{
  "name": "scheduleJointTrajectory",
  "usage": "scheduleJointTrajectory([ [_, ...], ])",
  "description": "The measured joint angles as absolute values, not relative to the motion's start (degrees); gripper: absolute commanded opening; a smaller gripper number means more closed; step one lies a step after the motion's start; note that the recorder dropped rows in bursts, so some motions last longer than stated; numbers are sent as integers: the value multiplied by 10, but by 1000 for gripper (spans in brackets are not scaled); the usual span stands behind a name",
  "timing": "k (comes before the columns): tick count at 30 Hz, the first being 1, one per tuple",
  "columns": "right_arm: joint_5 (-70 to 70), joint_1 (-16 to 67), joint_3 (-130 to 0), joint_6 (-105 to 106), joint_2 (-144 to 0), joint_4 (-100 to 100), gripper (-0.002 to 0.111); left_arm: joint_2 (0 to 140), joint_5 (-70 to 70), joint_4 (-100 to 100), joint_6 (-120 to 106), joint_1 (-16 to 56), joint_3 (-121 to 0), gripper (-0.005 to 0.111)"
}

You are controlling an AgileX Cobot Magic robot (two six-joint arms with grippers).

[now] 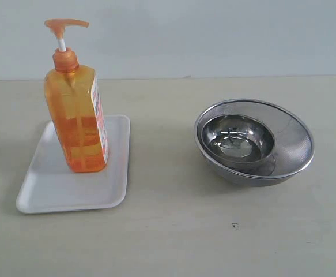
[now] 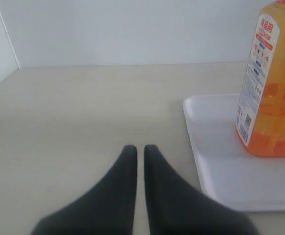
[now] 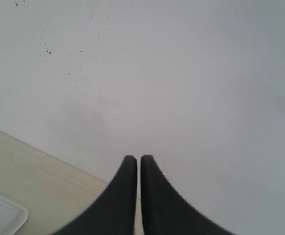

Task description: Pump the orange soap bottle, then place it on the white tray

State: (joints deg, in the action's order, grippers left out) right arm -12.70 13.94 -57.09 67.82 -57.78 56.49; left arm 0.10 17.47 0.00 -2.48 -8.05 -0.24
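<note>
The orange soap bottle (image 1: 78, 118) stands upright on the white tray (image 1: 58, 187) at the left of the table, its orange pump head (image 1: 65, 24) raised on a white stem. In the left wrist view the bottle (image 2: 274, 88) rises from the tray (image 2: 230, 171), off to one side of my left gripper (image 2: 137, 147). That gripper is shut with nothing between its black fingers. My right gripper (image 3: 134, 157) is shut too and faces the pale wall, holding nothing. A corner of the tray (image 3: 3, 215) shows in its view. Neither gripper appears in the exterior view.
Two nested round steel bowls (image 1: 254, 141) sit at the right of the table. A pale wall (image 1: 214, 34) runs behind the beige tabletop (image 1: 173, 231).
</note>
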Motion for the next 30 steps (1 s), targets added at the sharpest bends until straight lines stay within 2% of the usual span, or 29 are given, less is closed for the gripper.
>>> scheduleJointTrajectory([
  [15,-127,139,-571,678,-578,565,0,1,176,-25,-26,-80,-2,5],
  [30,-126,139,-571,678,-578,565,0,1,180,-35,-25,-48,-2,5],
])
